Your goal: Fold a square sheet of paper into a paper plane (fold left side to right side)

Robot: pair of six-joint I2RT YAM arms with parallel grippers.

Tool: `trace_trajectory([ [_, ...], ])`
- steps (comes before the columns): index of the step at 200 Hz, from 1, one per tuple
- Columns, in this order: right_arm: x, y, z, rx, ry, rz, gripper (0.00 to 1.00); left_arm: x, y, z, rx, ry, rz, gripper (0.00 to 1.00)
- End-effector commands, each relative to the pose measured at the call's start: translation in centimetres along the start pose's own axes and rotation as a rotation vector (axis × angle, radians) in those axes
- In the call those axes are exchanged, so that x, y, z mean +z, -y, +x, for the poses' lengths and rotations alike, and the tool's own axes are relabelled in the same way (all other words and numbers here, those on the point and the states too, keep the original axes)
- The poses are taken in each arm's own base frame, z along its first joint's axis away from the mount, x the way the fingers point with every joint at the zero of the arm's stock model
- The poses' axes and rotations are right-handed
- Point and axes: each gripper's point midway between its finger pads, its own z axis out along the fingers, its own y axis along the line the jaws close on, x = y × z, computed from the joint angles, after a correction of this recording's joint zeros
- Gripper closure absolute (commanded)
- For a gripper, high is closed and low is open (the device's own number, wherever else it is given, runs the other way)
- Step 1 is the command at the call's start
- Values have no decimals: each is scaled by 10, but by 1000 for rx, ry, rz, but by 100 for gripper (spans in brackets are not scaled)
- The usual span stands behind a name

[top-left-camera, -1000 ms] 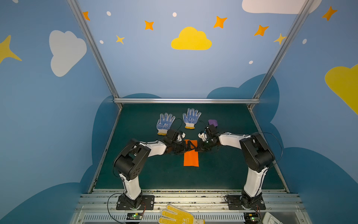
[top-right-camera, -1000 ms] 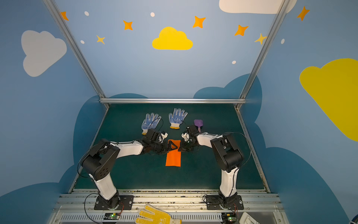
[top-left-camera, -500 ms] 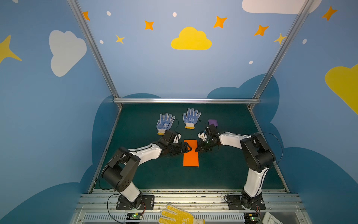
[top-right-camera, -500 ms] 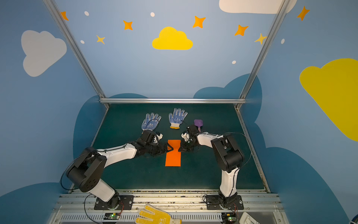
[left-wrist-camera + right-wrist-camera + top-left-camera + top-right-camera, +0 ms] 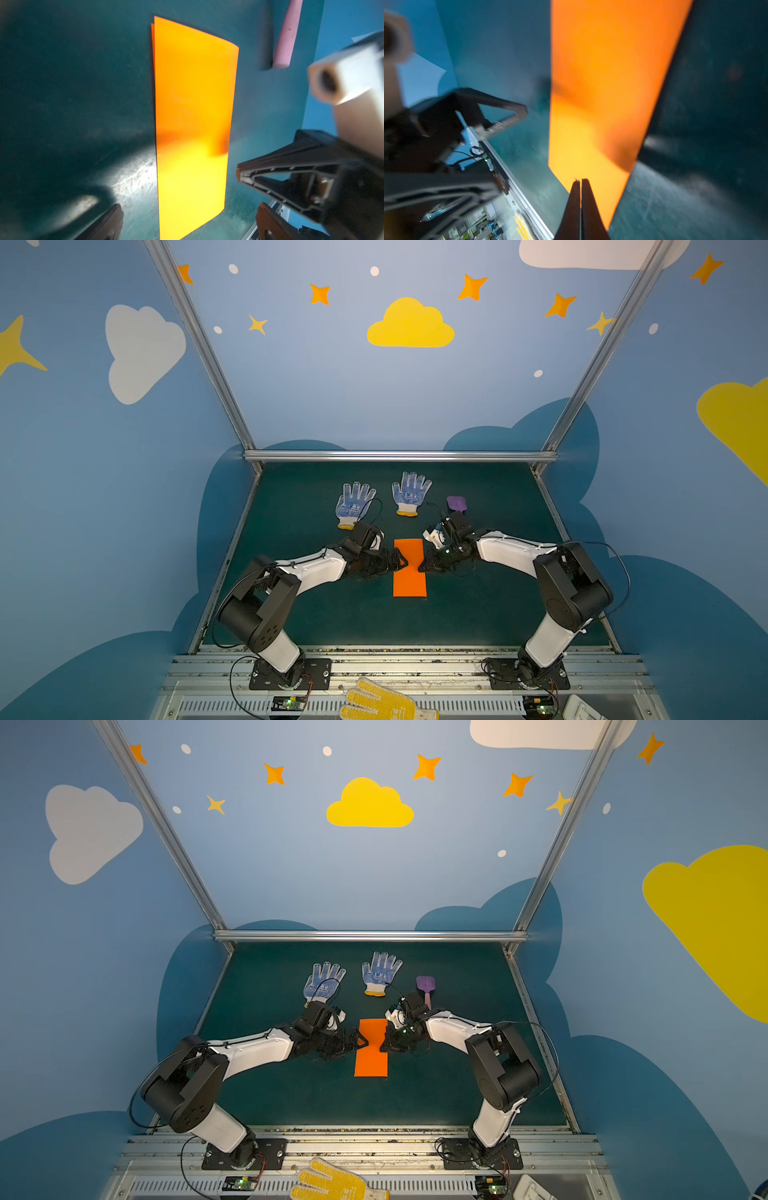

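Observation:
The square sheet of paper (image 5: 409, 578) (image 5: 371, 1060) is bright orange and lies on the green mat as a tall, narrow, doubled rectangle. No paper plane shape shows. My left gripper (image 5: 400, 562) (image 5: 361, 1042) is at the middle of the sheet's left edge. It is open, and in the left wrist view the sheet (image 5: 193, 124) lies between its spread fingers (image 5: 268, 220). My right gripper (image 5: 423, 566) (image 5: 384, 1046) is shut at the sheet's right edge. In the right wrist view its closed tips (image 5: 580, 181) lie over the sheet (image 5: 602, 83) with nothing between them.
Two blue-dotted gloves (image 5: 355, 504) (image 5: 411, 493) lie behind the paper. A purple toy shovel (image 5: 457, 503) with a pink handle (image 5: 284, 35) sits behind the right gripper. A yellow dotted glove (image 5: 382, 701) rests on the front rail. Metal frame rails border the mat.
The left gripper has drawn back left off the paper's far part to its left edge, and the left arm's elbow has swung. The right gripper has risen and shifted a little.

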Motion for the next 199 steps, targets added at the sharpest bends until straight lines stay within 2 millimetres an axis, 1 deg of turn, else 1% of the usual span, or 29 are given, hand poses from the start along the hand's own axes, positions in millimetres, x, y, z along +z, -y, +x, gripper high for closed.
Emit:
trace_trajectory([
  [1, 2, 2, 8, 7, 2, 11, 100, -3, 1, 0, 2, 11, -7, 0],
  [15, 5, 3, 11, 8, -3, 15, 100, -2, 2, 1, 4, 9, -5, 0],
  [48, 13, 13, 15, 24, -17, 46, 100, -1, 0, 3, 5, 3, -8, 0],
  [69, 17, 28, 19, 45, -26, 86, 100, 2, -2, 5, 3, -5, -8, 0],
  [83, 20, 41, 23, 68, -35, 114, 100, 3, -2, 7, 3, -15, -1, 0],
  [108, 21, 55, 30, 103, -45, 128, 100, 7, 0, 10, 8, -38, 15, 0],
  [158, 17, 59, 33, 113, -41, 132, 100, 20, 9, 20, 33, -88, 60, 0],
  [199, 16, 61, 36, 116, -45, 137, 100, 32, 0, 26, 20, -101, 36, 0],
])
